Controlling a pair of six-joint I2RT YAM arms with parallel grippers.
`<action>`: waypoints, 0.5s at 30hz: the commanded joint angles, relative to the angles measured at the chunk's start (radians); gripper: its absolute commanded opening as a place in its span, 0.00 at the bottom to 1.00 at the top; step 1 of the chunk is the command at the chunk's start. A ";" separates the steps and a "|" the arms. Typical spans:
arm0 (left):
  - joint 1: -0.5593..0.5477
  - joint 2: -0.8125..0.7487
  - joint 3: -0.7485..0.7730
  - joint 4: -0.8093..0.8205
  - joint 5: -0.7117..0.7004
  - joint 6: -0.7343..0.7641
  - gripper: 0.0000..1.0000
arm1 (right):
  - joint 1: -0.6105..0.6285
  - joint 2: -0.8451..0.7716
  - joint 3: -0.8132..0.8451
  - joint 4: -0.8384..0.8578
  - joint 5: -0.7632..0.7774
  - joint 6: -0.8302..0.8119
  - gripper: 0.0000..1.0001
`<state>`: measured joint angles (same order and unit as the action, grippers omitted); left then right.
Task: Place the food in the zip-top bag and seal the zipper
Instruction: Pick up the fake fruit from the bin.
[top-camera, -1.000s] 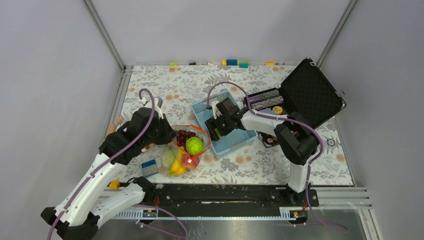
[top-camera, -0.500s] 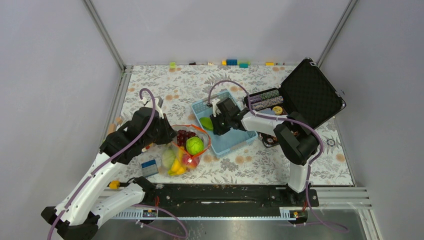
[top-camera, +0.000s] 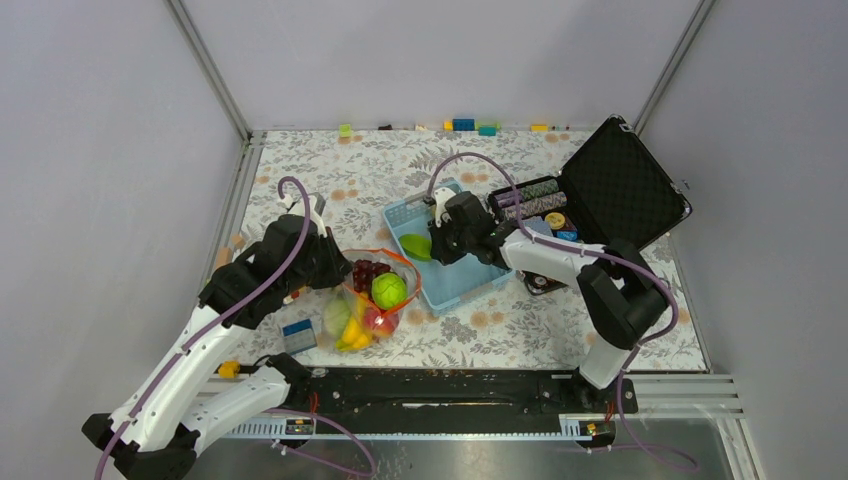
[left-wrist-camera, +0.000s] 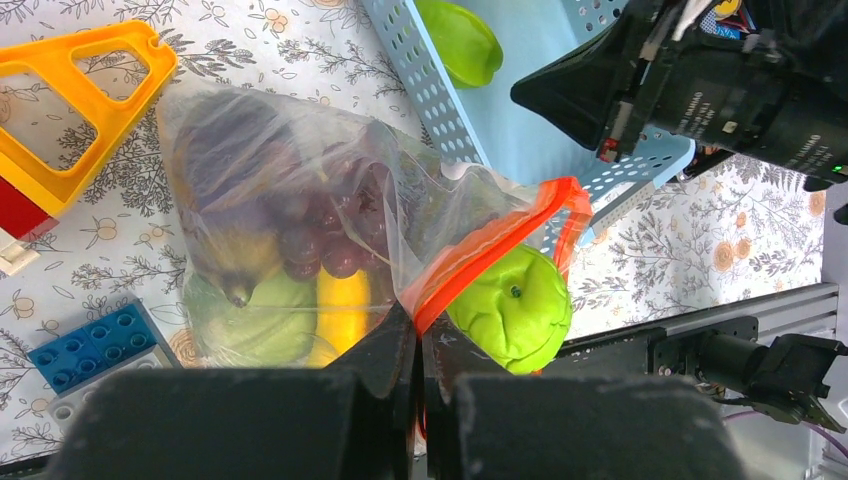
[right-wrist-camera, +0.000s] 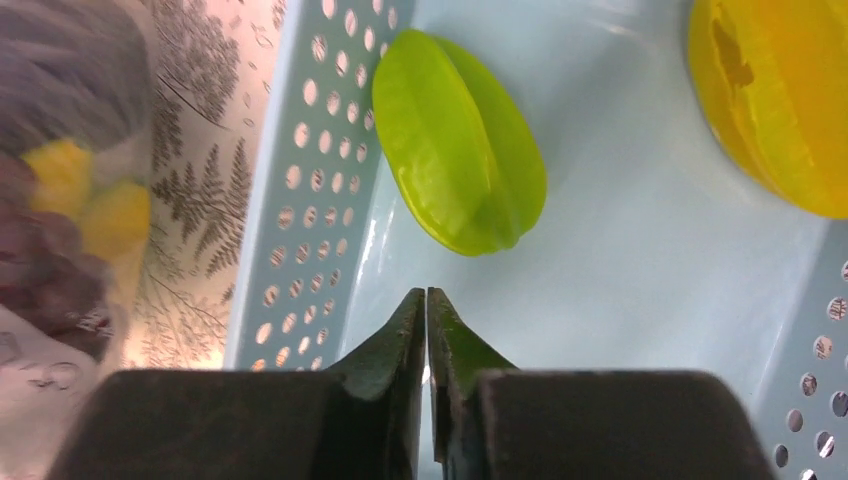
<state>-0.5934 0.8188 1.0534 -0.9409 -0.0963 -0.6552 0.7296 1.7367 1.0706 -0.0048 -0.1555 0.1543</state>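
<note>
Your clear bag (top-camera: 345, 318), left of centre, holds grapes (top-camera: 368, 273); its orange zipper (left-wrist-camera: 495, 240) gapes. A green piece (top-camera: 415, 245) lies outside, to the bag's upper right.

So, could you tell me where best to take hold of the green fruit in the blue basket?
Probably across its narrow middle, from above: the green fruit lies flat, long and ridged, close to the blue basket's wall, so a sideways approach looks blocked.

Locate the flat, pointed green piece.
Top view: the green piece lies in the blue basket by its left wall, just ahead of the shut right gripper.
</note>
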 joint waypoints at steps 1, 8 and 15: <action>0.001 -0.023 0.012 0.093 -0.035 -0.012 0.00 | -0.011 -0.049 0.021 0.035 0.012 -0.012 0.20; 0.001 -0.026 0.016 0.077 -0.057 -0.024 0.00 | -0.010 0.060 0.168 -0.026 0.149 0.098 0.86; 0.001 -0.018 0.020 0.073 -0.061 -0.026 0.00 | -0.011 0.183 0.278 -0.077 0.181 0.122 0.91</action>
<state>-0.5934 0.8188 1.0534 -0.9432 -0.1307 -0.6662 0.7254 1.8599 1.2736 -0.0303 -0.0109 0.2481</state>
